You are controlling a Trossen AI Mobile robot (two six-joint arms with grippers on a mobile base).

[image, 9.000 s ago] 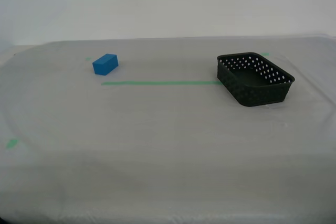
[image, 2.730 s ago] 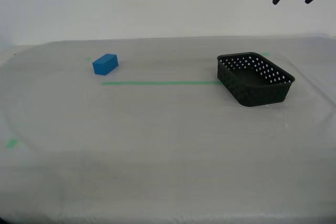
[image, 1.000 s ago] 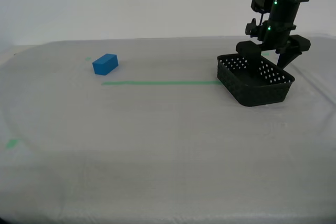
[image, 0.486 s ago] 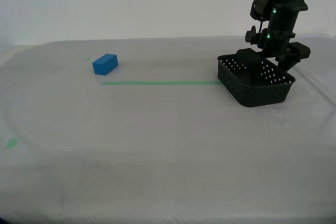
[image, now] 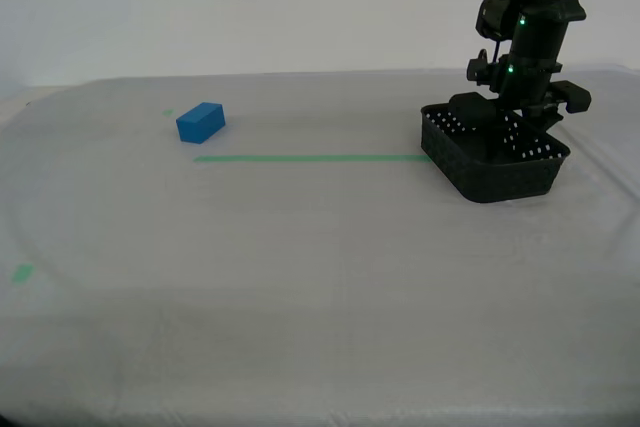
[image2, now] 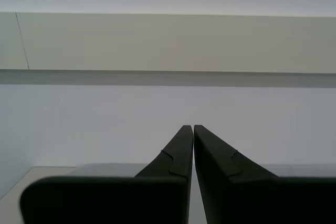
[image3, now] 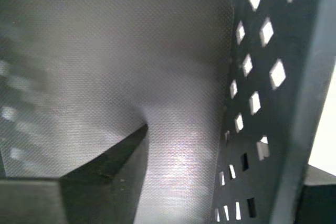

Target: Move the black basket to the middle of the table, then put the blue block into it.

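Observation:
The black basket (image: 495, 175) stands on the table (image: 300, 247) at the exterior view's right. My first gripper (image: 520, 125) reaches down over its far wall. In the first wrist view one finger (image3: 105, 171) is inside the basket, a gap away from the perforated wall (image3: 257, 103), and the other is outside it. The jaws are open astride that wall. The blue block (image: 201, 121) lies at the far left of the exterior view, well apart from the basket. My second gripper (image2: 190, 127) is shut and empty, facing a pale wall, and does not show in the exterior view.
A green tape line (image: 310, 158) runs across the table from below the block to the basket. A small green mark (image: 22, 272) sits near the table's left edge. The first arm (image: 530, 7) rises above the basket at the right.
The first arm came in from the upper right and lowered its gripper onto the basket's far wall. In the last half second the basket shifted slightly to the right. The block has not moved.

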